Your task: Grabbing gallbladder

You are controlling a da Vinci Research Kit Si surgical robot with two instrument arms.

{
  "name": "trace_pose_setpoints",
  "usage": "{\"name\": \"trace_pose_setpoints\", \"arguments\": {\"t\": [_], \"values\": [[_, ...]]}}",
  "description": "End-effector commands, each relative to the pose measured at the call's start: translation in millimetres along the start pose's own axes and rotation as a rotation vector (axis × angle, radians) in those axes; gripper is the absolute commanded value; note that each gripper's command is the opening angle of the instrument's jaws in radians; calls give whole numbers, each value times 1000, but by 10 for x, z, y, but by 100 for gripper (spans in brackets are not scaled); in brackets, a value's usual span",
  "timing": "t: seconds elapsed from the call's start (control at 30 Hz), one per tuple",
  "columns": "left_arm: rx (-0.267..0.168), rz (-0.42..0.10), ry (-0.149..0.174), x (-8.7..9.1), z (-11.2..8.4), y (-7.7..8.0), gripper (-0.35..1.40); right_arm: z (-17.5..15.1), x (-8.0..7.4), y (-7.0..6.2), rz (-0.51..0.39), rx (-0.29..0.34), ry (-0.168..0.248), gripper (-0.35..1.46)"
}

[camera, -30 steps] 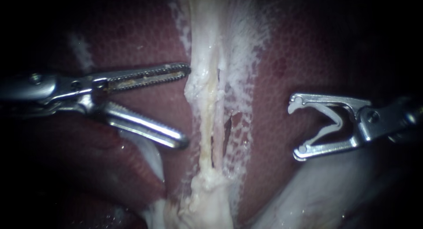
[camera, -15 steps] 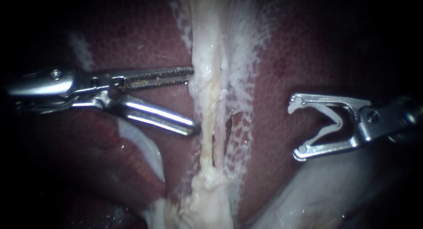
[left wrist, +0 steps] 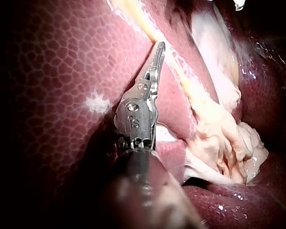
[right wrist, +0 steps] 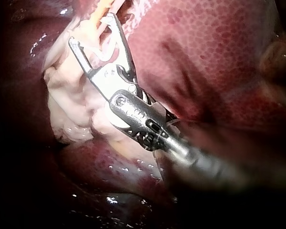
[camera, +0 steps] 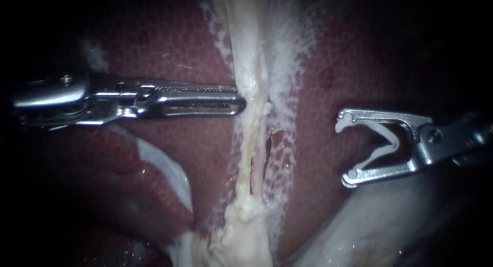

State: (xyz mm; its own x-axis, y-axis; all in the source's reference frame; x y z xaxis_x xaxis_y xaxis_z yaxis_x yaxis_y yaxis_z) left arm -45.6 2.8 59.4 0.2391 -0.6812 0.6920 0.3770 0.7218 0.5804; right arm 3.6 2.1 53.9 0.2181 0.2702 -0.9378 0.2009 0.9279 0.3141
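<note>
Closing over the last 0.5 s, the 2 toothed jaws of the slim silver left instrument [camera: 239, 100] now lie together, where before they gaped on either side of the tissue's edge; its shaft also sits more level. They are clamped on the left edge of the whitish, stringy band [camera: 251, 144] of tissue that runs down the middle between the mottled dark-red lobes of the liver [camera: 169, 41]. The left wrist view shows the same closed tip meeting that yellow-white strand. The silver right instrument [camera: 345, 150] has not shifted: it hangs well apart from the band, its jaws spread wide yet holding a white V-shaped plastic clip [camera: 395, 142], 1 arm along each jaw. A smooth pale bulge of other tissue lies below that instrument, at the lower right of the endoscope view
</note>
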Motion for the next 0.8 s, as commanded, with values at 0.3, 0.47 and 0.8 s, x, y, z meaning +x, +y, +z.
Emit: {"name": "trace_pose_setpoints", "arguments": {"t": [0.3,0.47,0.8], "values": [[-11,-13,10,1,-4,0,-35,0,0,0,0,0,0,59],[-17,-14,13,1,-4,0,-35,0,0,0,0,0,0,59],[-23,-17,12,1,-5,0,-35,0,0,0,0,0,0,59]]}}
